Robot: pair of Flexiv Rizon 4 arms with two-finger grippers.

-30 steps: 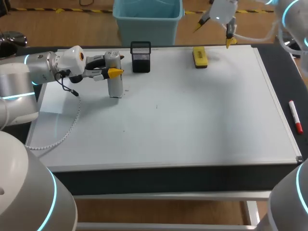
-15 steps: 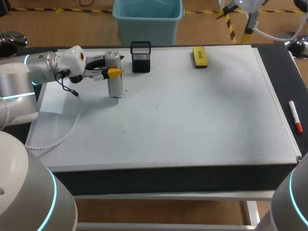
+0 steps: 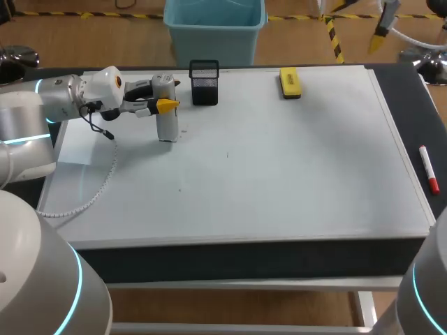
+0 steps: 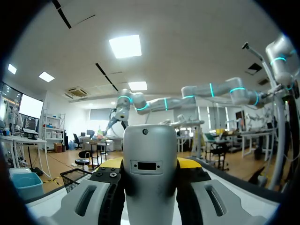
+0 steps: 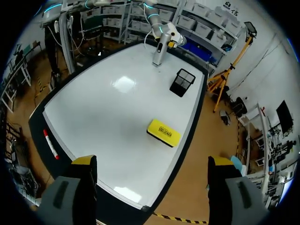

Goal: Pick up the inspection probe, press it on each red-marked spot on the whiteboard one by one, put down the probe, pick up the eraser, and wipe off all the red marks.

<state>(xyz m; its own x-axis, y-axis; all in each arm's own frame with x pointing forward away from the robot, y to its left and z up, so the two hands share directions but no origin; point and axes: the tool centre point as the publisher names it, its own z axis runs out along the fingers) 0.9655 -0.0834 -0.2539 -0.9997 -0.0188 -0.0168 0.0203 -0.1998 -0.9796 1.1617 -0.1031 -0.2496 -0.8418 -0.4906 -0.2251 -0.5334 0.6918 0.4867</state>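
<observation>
Nearest me, well this side of the black mesh cup point(image 3: 204, 82), the whiteboard point(image 3: 279, 167) is showing no red marks that I can make out. A red marker point(image 3: 428, 169) is lying on the bench point(image 3: 412, 91) far to the cup's right. A coiled cable point(image 3: 105, 183) is trailing well left of the cup.

Just left of the cup, the left tool point(image 3: 165, 101) is clamping the inspection probe point(image 3: 167, 125) by its upper body, the probe's foot standing on the board. The probe is looking rigid and smooth-shelled, so a firm, high side grip is probably suiting it.

Right of the cup the yellow eraser point(image 3: 290, 82) is lying flat. It is likely light and blocky, best pinched across its narrow sides.

Beyond the eraser, the right tool point(image 5: 152, 164) is hanging wide open and empty.
</observation>
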